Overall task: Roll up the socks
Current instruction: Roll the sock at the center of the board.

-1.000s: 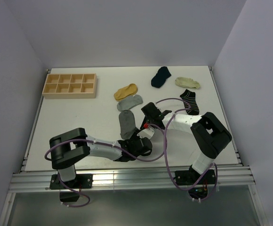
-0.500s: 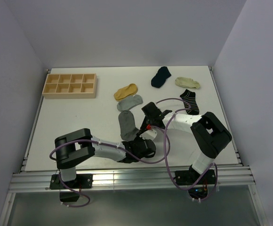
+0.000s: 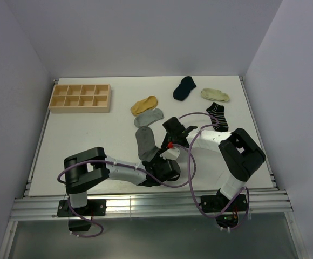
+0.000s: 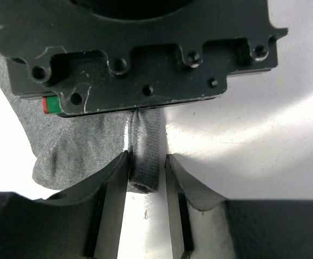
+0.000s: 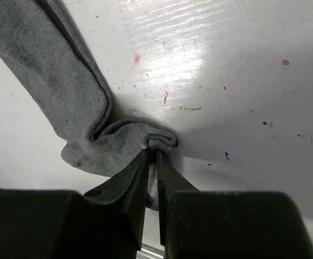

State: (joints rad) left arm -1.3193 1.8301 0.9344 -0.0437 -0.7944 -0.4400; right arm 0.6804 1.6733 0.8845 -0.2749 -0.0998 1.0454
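Dark grey sock (image 3: pixel 144 141): your right gripper (image 5: pixel 152 156) is pinched tight on its bunched edge, while your left gripper (image 4: pixel 147 157) straddles a raised fold, jaws slightly apart.

White table (image 3: pixel 92 140), pale lavender walls (image 3: pixel 145 38)

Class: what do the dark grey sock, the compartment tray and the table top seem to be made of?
Dark grey sock: matte knit fabric; it puckers into folds. Tan compartment tray: probably unfinished wood, pale and dull. White table top: glossy painted or laminated board, judging by glare.
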